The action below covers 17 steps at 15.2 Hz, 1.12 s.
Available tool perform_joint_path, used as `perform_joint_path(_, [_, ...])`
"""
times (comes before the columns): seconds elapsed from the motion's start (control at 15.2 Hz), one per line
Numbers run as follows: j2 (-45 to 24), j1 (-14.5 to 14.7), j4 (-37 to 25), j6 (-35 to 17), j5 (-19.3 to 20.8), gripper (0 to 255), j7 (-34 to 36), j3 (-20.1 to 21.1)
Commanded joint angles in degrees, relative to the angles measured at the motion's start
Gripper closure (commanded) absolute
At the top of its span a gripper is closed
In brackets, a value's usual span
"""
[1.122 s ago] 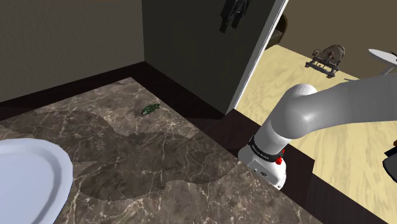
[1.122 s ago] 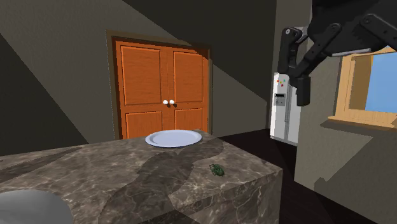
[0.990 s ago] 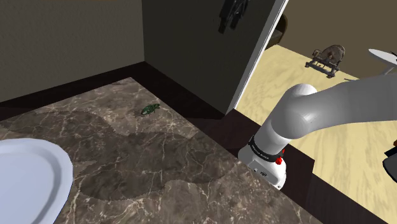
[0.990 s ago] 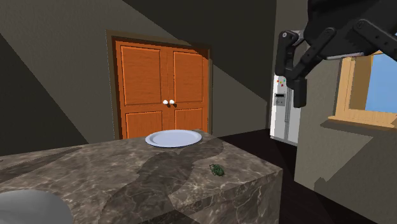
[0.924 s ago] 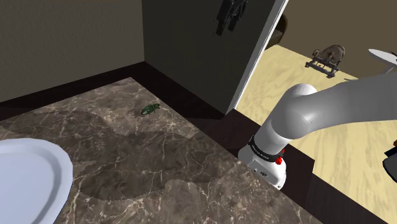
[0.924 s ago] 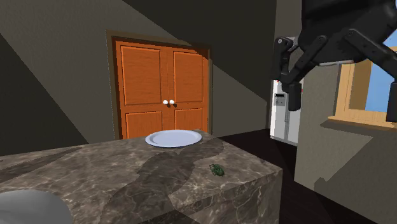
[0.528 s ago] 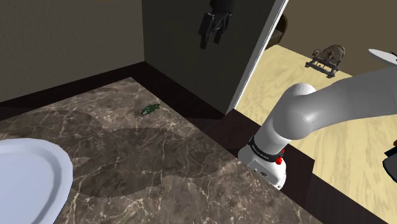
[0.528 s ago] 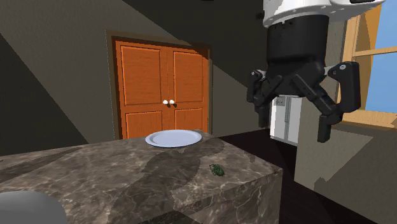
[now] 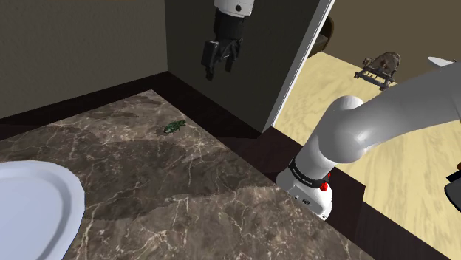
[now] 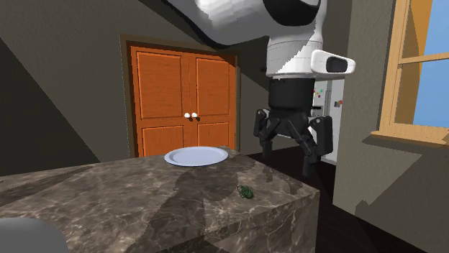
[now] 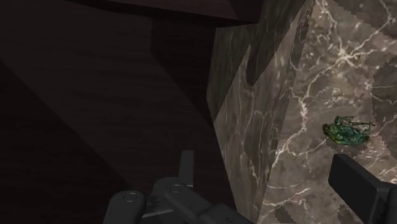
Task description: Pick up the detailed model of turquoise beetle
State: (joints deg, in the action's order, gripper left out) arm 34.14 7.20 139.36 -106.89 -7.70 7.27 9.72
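**Operator:** State the target item and its location.

**Technician:** The beetle (image 9: 174,126) is a small model with a glossy green-turquoise shell and thin legs. It lies flat on the table (image 9: 185,185), near the corner closest to the claw (image 9: 219,70). Nothing touches it.

**Operator:** Orientation?

**Technician:** The body is an elongated oval. In the shoulder view its long axis runs from lower left to upper right. I cannot tell which end is the head.

**Operator:** Claw condition?

**Technician:** The two black fingers stand wide apart and hold nothing. The claw hangs above table level, just past the table edge. In the wrist view one finger is over the dark floor and the other over the table top, with the beetle (image 11: 347,130) just beyond the latter.

**Operator:** Surface and surroundings?

**Technician:** The table is dark brown marble with pale veins, polished, with square edges. A round white plate (image 10: 196,156) rests on it, well apart from the beetle (image 10: 245,191). Behind stands an orange panelled double door (image 10: 183,100). A wood-framed window (image 10: 417,72) is at the second exterior view's right.
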Motion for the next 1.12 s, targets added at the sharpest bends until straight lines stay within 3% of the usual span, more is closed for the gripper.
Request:
perform_joint_path(0.0, [-3.2,0.9,-0.3,-2.4,-1.3,0,2.1,2.0])
perform_joint_path(0.73, [-20.9,4.7,-5.6,-12.7,-4.8,0,12.4,11.5])
perform_joint_path(1.06, [-22.6,4.8,-3.8,-16.1,-4.6,0,12.4,11.9])
